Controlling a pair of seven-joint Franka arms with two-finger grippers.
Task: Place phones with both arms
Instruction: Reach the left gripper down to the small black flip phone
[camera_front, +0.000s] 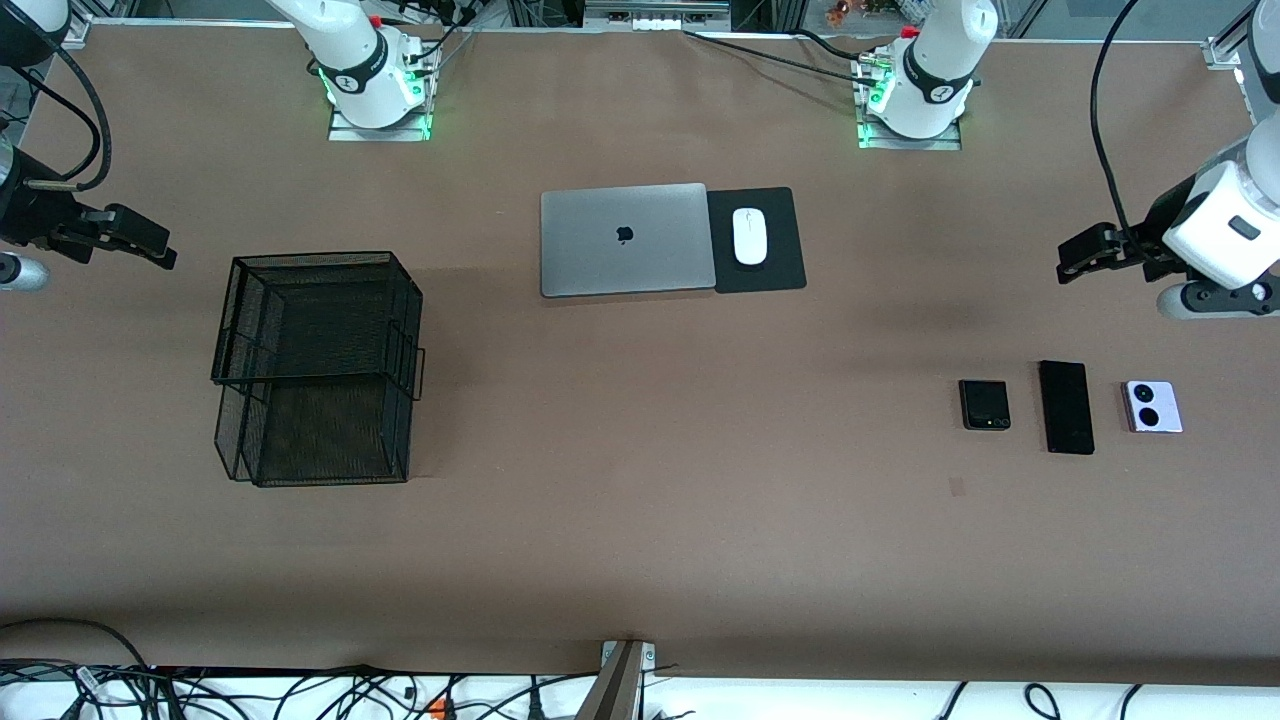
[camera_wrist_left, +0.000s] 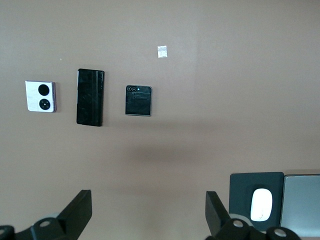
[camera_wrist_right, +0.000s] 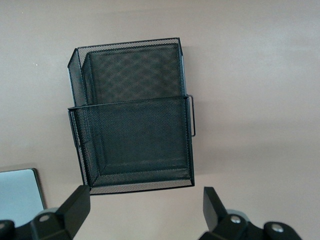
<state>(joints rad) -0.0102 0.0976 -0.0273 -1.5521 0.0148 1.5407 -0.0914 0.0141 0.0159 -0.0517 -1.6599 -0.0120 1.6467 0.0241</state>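
While the squarish black folded phone (camera_front: 985, 405), long slim black slab phone (camera_front: 1066, 407) and lavender-white two-lens phone (camera_front: 1153, 406) lie untouched in a row toward the left arm's end of the brown table (camera_front: 640, 540), the left gripper (camera_front: 1075, 257) and right gripper (camera_front: 150, 245) hang with fingers spread and empty, so no placement is done.

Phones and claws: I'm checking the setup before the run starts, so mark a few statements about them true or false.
1. Three phones lie in a row on the table. True: the folded black phone, the slim black phone and the lavender phone.
2. The left claw grips a phone. False: it is open and empty.
3. A phone lies in the mesh tray. False: none shows there.
4. The right claw is open over the tray. True.
5. The laptop is open. False: shut.
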